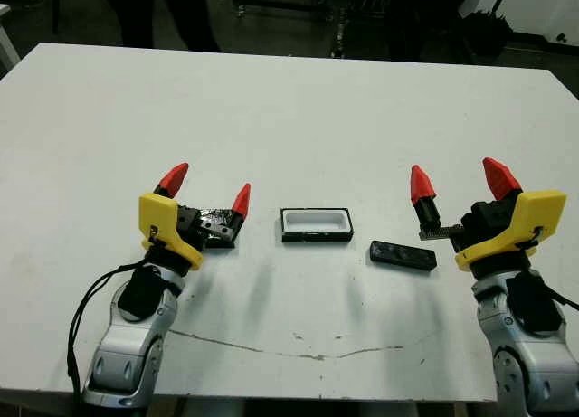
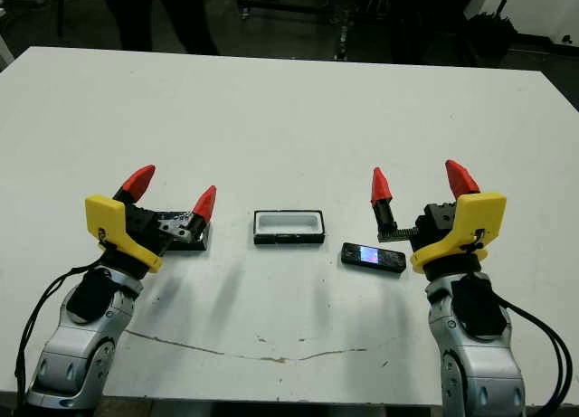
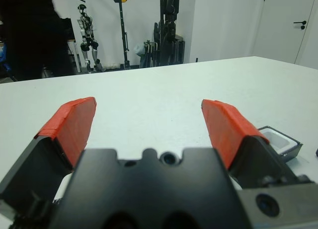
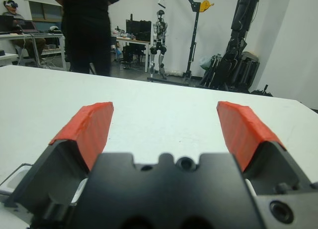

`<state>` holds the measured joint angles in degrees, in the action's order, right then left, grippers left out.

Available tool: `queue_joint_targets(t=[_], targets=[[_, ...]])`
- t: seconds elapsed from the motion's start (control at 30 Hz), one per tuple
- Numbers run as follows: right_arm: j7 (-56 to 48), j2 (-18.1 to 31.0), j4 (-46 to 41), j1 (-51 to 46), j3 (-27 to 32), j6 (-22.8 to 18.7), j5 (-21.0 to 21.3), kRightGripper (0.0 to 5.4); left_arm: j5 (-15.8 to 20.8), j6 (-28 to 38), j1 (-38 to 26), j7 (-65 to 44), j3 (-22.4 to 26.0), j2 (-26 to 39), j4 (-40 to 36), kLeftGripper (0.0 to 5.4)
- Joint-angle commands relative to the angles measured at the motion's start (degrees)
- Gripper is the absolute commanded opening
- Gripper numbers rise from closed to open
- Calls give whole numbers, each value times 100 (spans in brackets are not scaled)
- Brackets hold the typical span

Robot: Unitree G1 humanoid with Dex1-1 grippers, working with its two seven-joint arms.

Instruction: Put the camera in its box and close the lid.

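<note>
1. The left gripper [image 1: 209,191] has its two red-tipped fingers [image 1: 173,178] spread apart, pointing up and forward, holding nothing.
2. The right gripper [image 1: 461,183] also has its fingers spread wide and is empty.
3. The lid [image 2: 178,230], a flat glossy black panel, lies on the white bench [image 1: 289,109] under the left gripper, mostly hidden by its black body; whether they touch cannot be told.
4. The box [image 1: 316,224], a shallow black tray with white lining, sits uncovered between the two grippers, nearer the left one.
5. The camera [image 1: 403,255], a small black bar, lies flat on the bench just to the right of the box, apart from it, near the right gripper.
6. A person stands beyond the far edge of the bench.
</note>
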<state>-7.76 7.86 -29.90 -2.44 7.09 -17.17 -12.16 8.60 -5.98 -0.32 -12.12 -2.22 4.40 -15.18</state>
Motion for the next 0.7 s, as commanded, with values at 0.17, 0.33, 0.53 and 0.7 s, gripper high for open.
queue_joint_targets(t=[0.17,0.33,0.53,0.7], targets=[[-14,121,-18,65,11,-125,-7,538,-63,21,-18,32,9,37,42,540],[-730,860,242,336,409,-247,-349,538,-118,43,-31,33,-18,38,50,540],[-3461,3050,1780,1469,829,-198,-1122,538,-126,-31,5,118,-27,-20,-20,540],[-5471,4079,3356,2631,191,-252,-1135,538,-149,-29,6,137,-55,-20,26,540]])
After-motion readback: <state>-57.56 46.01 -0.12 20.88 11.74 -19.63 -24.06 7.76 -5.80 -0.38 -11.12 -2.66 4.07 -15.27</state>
